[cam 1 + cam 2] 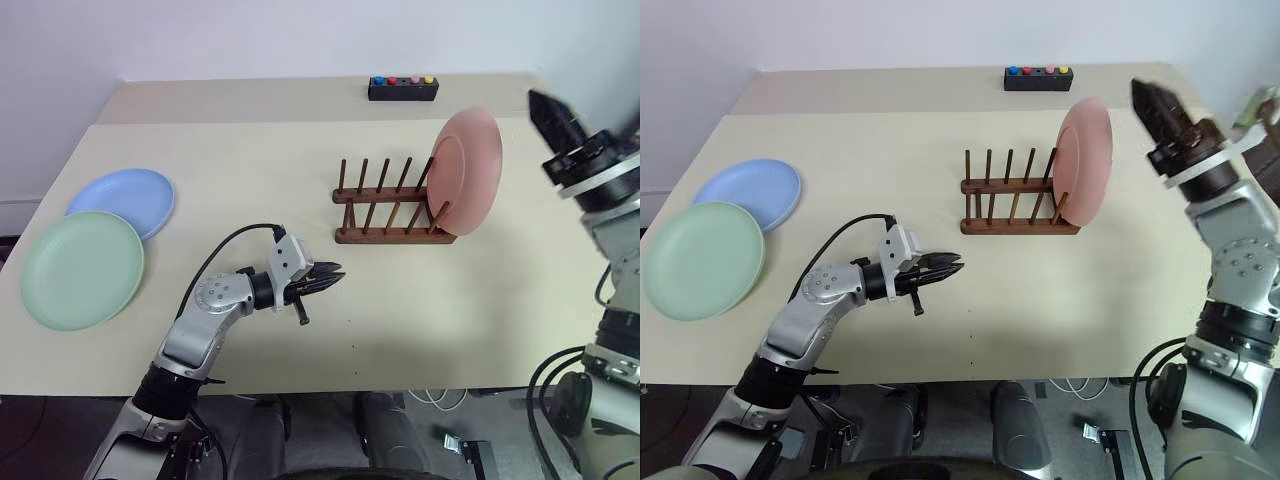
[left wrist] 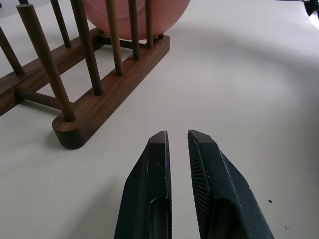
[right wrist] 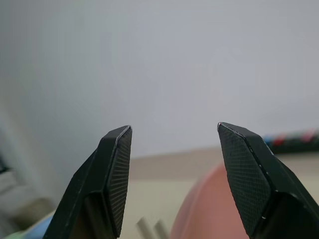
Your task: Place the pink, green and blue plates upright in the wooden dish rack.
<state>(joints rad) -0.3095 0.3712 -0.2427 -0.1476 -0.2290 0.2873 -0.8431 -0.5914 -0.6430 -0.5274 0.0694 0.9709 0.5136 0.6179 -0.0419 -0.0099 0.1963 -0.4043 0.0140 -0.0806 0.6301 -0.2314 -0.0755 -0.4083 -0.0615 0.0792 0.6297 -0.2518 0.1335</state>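
The pink plate (image 1: 467, 170) stands upright at the right end of the wooden dish rack (image 1: 388, 203), mid-table. The blue plate (image 1: 125, 201) and the green plate (image 1: 80, 268) lie flat at the table's left, the green one overlapping the blue one's near edge. My left gripper (image 1: 331, 279) hovers low over the table in front of the rack, shut with nothing in it; its fingers (image 2: 159, 189) nearly touch. My right gripper (image 3: 174, 130) is raised to the right of the pink plate (image 3: 209, 209), open and apart from it.
A black box with coloured buttons (image 1: 402, 88) sits at the table's far edge behind the rack. The beige table (image 1: 480, 300) has bare surface in front of and to the right of the rack. A wall stands behind.
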